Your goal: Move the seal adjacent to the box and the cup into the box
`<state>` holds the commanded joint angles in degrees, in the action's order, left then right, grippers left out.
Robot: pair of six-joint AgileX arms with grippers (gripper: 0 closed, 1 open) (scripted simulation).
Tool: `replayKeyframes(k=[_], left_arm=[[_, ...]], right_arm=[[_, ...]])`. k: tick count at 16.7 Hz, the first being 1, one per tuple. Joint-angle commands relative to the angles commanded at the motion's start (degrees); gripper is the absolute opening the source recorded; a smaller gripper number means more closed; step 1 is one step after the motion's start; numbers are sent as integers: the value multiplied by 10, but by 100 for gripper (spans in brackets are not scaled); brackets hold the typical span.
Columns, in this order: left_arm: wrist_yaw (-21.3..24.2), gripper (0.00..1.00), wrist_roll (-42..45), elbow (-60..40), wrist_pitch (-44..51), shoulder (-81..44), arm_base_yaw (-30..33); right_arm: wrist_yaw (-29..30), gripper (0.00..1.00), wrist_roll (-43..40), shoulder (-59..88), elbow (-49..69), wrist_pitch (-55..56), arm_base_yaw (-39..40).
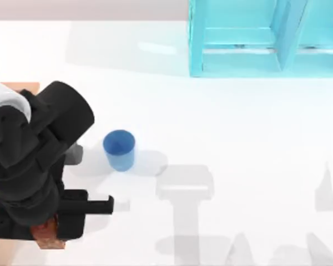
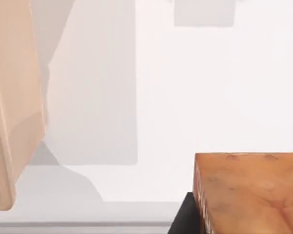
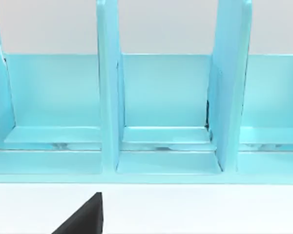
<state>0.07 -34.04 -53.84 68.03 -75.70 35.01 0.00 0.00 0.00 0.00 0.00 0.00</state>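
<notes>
seal [image 1: 49,235] sits in the left claw [image 1: 55,235], which is closed on it, near the front left corner of the table [image 1: 238,138], beside the box [image 1: 22,87] at the left edge. cup [image 1: 119,148] stands on the table just right of the left arm. cyan shelf [image 1: 255,39] is at the back edge.

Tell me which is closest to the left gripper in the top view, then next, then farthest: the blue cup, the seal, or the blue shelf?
1. The seal: right at the left gripper, by the table's bottom left edge.
2. The blue cup: standing on the table to the gripper's upper right.
3. The cyan shelf cabinet: farthest, at the table's top right.
</notes>
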Motion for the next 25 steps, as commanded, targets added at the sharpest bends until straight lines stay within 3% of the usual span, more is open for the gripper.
replayKeyframes(k=[7,18,25], left_arm=[[0,0,18,-39,10,-42,-13],[2,0,158,-414,72,-341,-150],[2,0,170,-430,71,-358,-158]], right_arm=[[0,100,0,0,0,0,0],[0,100,0,0,0,0,0],[0,100,0,0,0,0,0]])
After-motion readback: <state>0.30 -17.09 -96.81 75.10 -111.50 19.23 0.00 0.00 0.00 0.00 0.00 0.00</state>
